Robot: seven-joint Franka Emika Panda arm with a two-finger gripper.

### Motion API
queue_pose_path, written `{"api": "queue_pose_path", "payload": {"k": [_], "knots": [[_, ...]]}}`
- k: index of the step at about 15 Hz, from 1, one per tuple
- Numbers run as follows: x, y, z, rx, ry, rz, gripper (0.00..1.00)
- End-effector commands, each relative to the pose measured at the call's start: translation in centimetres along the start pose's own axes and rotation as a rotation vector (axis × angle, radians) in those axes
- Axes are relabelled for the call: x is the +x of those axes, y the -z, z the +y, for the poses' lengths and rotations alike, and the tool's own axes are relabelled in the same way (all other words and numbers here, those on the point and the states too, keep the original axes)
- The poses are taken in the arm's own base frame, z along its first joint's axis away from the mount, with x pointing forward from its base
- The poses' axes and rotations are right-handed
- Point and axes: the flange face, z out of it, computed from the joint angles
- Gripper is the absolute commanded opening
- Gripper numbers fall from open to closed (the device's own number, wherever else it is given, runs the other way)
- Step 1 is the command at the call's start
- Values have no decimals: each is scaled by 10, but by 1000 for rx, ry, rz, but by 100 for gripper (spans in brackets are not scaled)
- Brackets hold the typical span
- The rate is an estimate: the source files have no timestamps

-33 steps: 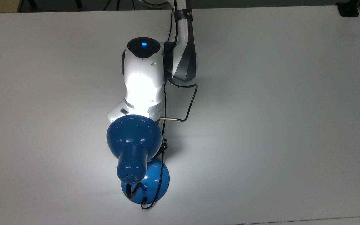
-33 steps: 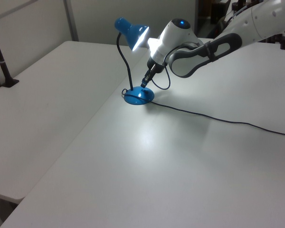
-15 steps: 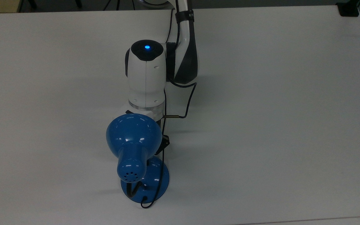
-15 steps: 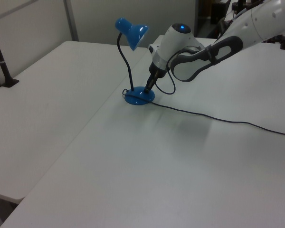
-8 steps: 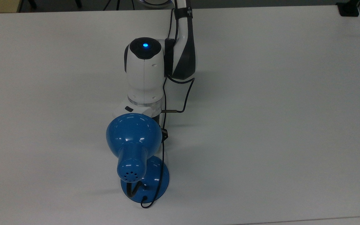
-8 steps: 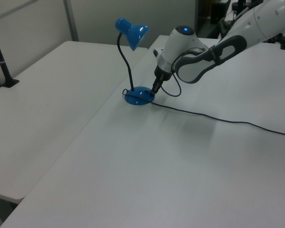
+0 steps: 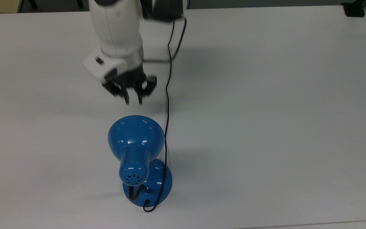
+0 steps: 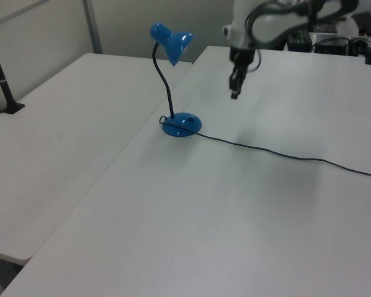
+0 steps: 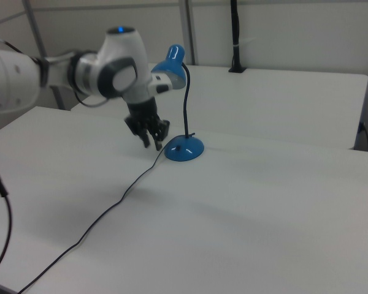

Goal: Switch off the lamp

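Observation:
The lamp stands unlit on the white table; its blue shade [image 7: 136,135] overhangs the round blue base [image 7: 163,182] in the top view. In the left view the shade [image 8: 172,42] tops a black neck above the base [image 8: 181,125]. My gripper [image 7: 133,100] hangs in the air above the table, up-frame of the shade in the top view, its fingers a little apart and holding nothing. In the right view the gripper [image 9: 152,145] hovers just left of the lamp base [image 9: 184,149]. In the left view the gripper [image 8: 234,94] is high, right of the lamp.
The lamp's thin black cord [image 7: 167,105] runs from the base past the gripper; in the left view it [image 8: 284,153] trails off to the right. A black clamped post [image 8: 3,80] stands on the neighbouring table. A black block [image 7: 354,9] sits at the table's far right corner.
The lamp's light went out between 2.2 s and 1.0 s ago. Since then my gripper has risen off the base and pulled away up-frame in the top view.

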Motion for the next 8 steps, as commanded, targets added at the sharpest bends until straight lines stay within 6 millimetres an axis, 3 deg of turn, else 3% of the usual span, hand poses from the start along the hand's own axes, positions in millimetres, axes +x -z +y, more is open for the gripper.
{"api": "queue_pose_path", "payload": {"k": [1,5,8], "knots": [[-44,53,7,20,10,-104,100],[-54,90,14,-10,-4,-178,100],[-54,93,14,-14,-35,-191,100]]}}
